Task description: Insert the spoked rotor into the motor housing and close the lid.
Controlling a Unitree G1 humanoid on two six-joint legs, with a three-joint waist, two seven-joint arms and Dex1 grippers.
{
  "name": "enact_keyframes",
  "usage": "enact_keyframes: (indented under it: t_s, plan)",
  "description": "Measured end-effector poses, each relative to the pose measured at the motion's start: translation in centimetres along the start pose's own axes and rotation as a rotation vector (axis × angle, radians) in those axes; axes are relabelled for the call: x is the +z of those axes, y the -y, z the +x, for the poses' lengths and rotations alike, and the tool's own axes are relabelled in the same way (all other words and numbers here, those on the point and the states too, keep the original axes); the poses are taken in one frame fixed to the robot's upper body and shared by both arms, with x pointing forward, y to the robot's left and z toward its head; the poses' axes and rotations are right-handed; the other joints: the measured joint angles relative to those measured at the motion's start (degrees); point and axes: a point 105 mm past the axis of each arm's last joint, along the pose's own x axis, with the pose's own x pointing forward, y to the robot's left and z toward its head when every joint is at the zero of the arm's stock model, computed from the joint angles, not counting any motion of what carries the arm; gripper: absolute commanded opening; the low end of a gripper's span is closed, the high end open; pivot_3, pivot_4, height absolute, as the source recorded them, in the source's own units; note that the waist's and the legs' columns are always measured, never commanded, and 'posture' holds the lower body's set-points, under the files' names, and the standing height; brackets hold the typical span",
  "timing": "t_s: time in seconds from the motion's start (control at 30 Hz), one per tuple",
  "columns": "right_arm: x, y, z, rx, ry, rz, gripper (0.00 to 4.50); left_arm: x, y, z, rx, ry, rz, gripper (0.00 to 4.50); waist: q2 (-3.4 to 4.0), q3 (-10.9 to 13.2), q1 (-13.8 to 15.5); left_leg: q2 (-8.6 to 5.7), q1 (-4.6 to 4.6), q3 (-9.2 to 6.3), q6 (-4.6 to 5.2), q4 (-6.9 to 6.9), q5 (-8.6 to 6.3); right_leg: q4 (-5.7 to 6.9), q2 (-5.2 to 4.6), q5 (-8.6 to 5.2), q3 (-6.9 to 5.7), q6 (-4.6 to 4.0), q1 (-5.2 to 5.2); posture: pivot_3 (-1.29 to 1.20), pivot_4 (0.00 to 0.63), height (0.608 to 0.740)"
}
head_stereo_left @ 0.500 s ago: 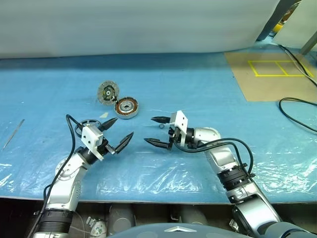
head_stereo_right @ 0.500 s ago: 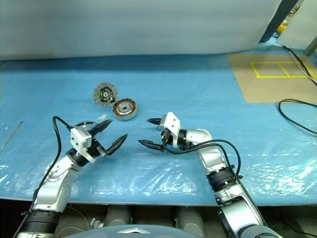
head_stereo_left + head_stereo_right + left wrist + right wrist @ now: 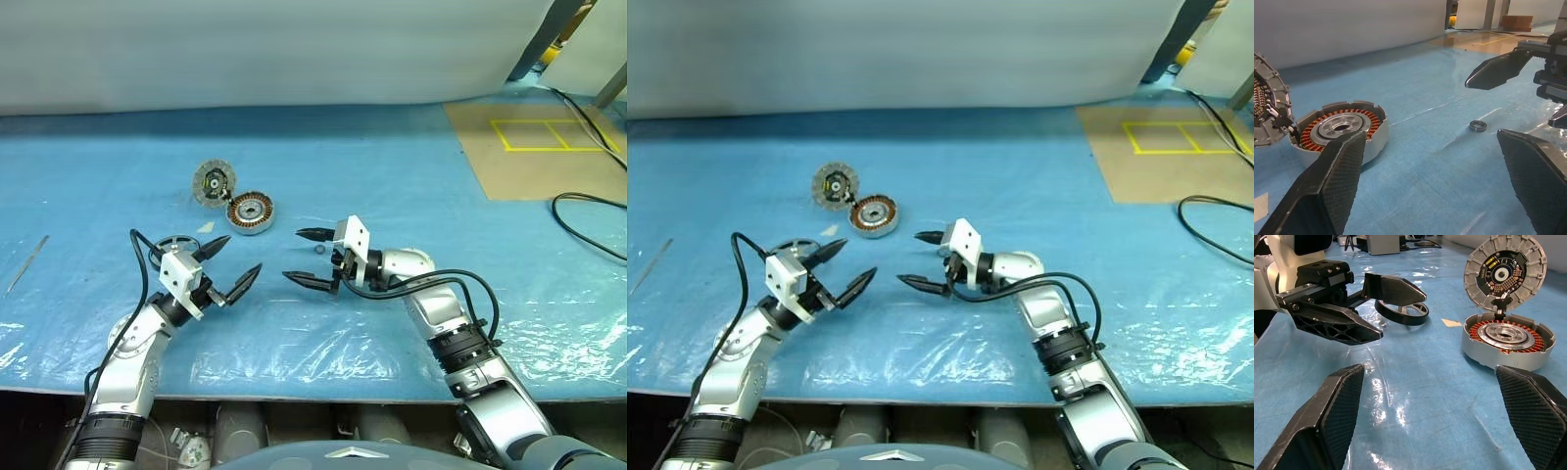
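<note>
On glossy sheet (image 3: 392, 372), copper-wound round motor housing (image 3: 250, 212)

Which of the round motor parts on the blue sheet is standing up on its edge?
The lid, propped upright against the motor housing; the housing and the spoked rotor lie flat.

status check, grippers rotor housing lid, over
Left gripper and right gripper open, empty. Rotor on table behind left gripper, untouched. Housing empty, lid propped open. Small ring lies loose between grippers.
</note>
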Motion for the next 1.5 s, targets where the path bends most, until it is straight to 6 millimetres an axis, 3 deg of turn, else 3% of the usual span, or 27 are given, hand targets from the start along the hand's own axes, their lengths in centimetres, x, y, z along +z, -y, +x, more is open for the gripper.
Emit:
enact_keyframes:
  t_s: [0.53,0.67,0.83,1.03,1.17,1.5]
  plan:
    - [0.1,0.5,0.7,-0.023,0.006,0.014,4.49,-0.3,-0.1,0.1,0.001,-0.008,0.011,4.50,0.00,0.00,-0.07,0.00,0.00,0.00,0.00,0.01,0.00,0.02,0.00,0.00,0.00,0.00,0.00,0.00,0.150,0.740]
    - [1.3,1.5,2.6,-0.006,-0.001,-0.024,4.49,-0.5,-0.3,0.0,0.010,-0.016,0.010,4.50,0.02,0.01,-0.29,0.01,0.03,0.00,0.00,0.04,0.00,0.12,0.00,0.00,0.00,-0.01,-0.02,0.00,0.150,0.740]
    - [2.7,4.7,6.8,0.011,-0.204,-0.185,4.49,-0.8,-0.6,-0.7,0.043,-0.036,0.019,4.50,0.09,0.05,-0.43,0.04,0.05,0.01,-0.01,0.05,0.01,0.16,0.00,-0.02,-0.02,-0.06,-0.07,0.00,0.150,0.740]
    - [1.9,5.4,8.9,0.111,-0.409,-0.278,4.49,-1.4,-0.6,-1.5,0.080,-0.060,0.012,4.50,0.13,0.07,-0.04,0.05,-0.26,0.01,-0.01,-0.01,0.01,0.18,-0.01,-0.01,-0.11,-0.08,-0.31,0.00,0.150,0.740]
    - [2.7,6.6,9.6,0.100,-0.509,-0.344,4.49,-1.4,-0.5,-1.8,0.100,-0.062,0.013,4.50,0.14,0.08,-0.15,0.10,-0.58,0.02,0.00,0.07,0.01,0.38,0.00,-0.01,-0.14,-0.12,-0.72,0.00,0.150,0.740]
    - [2.0,5.1,11.9,0.118,-0.566,-0.468,4.49,-1.4,-0.5,-2.0,0.131,-0.065,0.027,4.50,0.19,0.11,-0.19,0.13,-0.58,0.05,-0.02,0.36,0.00,0.86,-0.03,-0.08,-0.12,-0.27,-0.87,0.00,0.150,0.740]
